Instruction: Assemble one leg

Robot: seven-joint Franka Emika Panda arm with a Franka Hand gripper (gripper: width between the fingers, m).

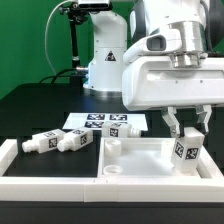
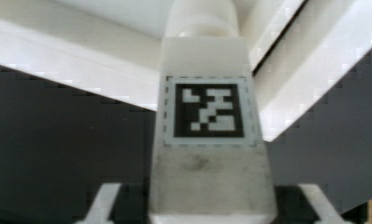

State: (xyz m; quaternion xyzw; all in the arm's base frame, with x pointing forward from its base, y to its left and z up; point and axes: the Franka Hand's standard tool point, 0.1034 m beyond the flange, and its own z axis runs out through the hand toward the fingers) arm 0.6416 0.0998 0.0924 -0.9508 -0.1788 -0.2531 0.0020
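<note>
in the lower right of the exterior view the tool [image 1: 186, 138] is clamped on the leg [image 1: 186, 154]. it holds the leg upright, tag towards the camera, over the right end of the white panel [image 1: 140, 168] with its raised rim. whether the leg's foot touches the panel cannot be told. the spare legs [image 1: 55, 141] lie clustered at lower left on the dark desk [image 1: 40, 105], just beside the marker board [image 1: 105, 123] at centre.

White leg [image 2: 211, 158] mid-frame, 1 black-and-white tag [image 2: 209, 109] on its face, hand [image 2: 209, 205] gripping its near end, white panel [image 2: 62, 55] behind
</note>
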